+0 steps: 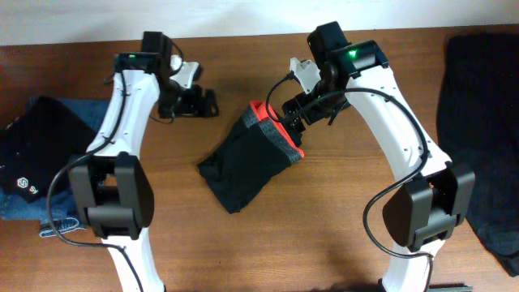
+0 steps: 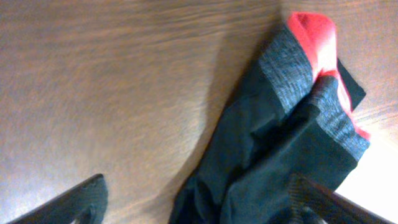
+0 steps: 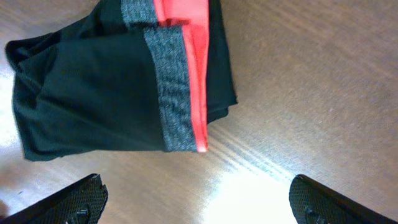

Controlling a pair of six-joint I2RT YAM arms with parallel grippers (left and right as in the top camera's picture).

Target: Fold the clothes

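The clothes in play are folded black trousers (image 1: pixel 247 162) with a red-orange and grey waistband, lying as a bundle at the table's middle. My left gripper (image 1: pixel 203 102) hovers to the upper left of them, open and holding nothing. In the left wrist view the trousers (image 2: pixel 280 155) spread ahead between the wide-apart fingertips (image 2: pixel 74 202). My right gripper (image 1: pixel 293 118) stands open just past the waistband end. Only bare wood lies between its fingertips (image 3: pixel 323 202) in the right wrist view, with the trousers (image 3: pixel 93 106) ahead of them.
Blue denim jeans with a black garment on top (image 1: pixel 32 170) lie at the left edge. Another dark garment (image 1: pixel 478 122) covers the right side of the wooden table (image 1: pixel 324 227).
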